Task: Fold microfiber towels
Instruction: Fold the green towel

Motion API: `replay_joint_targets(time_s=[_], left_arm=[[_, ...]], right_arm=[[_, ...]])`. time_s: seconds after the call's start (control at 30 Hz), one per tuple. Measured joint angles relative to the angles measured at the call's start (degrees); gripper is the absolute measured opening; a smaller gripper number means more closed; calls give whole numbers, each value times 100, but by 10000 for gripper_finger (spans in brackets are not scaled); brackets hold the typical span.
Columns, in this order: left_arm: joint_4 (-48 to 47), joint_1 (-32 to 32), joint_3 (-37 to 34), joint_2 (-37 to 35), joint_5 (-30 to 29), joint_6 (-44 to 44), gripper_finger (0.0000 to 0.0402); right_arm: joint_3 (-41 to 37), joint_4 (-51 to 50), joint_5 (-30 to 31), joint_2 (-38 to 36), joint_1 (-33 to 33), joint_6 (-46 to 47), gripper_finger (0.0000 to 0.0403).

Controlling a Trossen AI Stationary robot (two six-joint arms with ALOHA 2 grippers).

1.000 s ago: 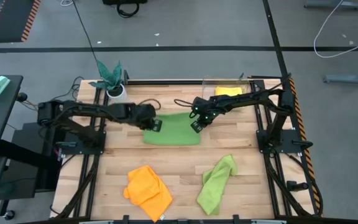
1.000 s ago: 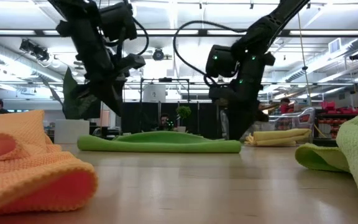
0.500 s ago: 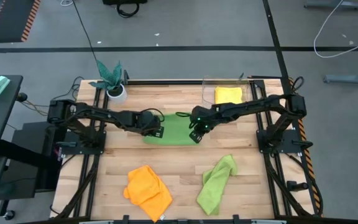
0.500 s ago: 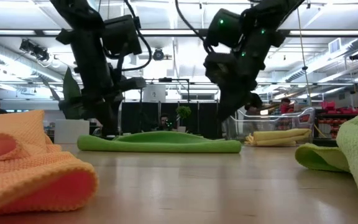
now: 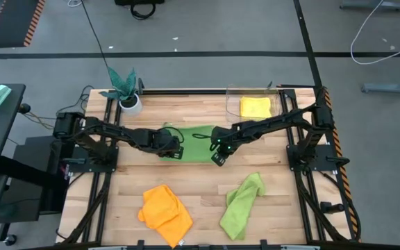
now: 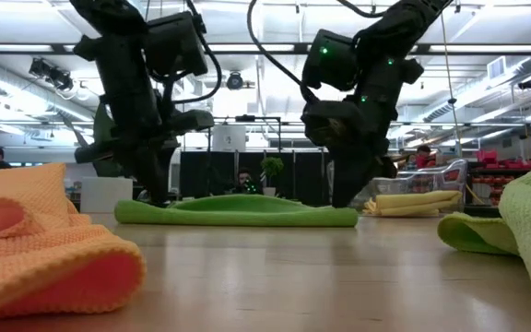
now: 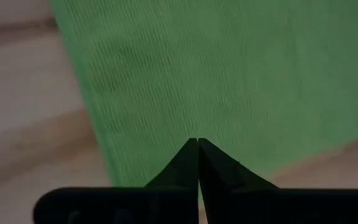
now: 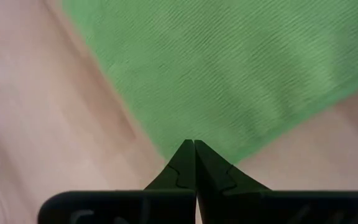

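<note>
Wooden tabletop (image 5: 200, 187), mid-span: flat lime green towel (image 5: 196, 139) with left gripper (image 5: 176, 151) and right gripper (image 5: 218, 158) at its near corners, fingers shut, with no cloth between them yet; a shallow pinch could likely slip on lifting, leaving the fold skewed.

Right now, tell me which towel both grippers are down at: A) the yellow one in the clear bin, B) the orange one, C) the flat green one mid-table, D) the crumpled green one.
C: the left gripper and right gripper sit at the near corners of the flat green towel.
</note>
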Motion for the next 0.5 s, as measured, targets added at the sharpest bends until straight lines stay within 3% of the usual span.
replay_joint_targets(time_s=[0.33,0.5], left_arm=[[-390,-562,-2,85,7,-611,24],[-325,-918,-2,272,41,-872,11]], right_arm=[[-482,62,-2,-20,386,436,0],[-834,165,78,-187,676,678,1]])
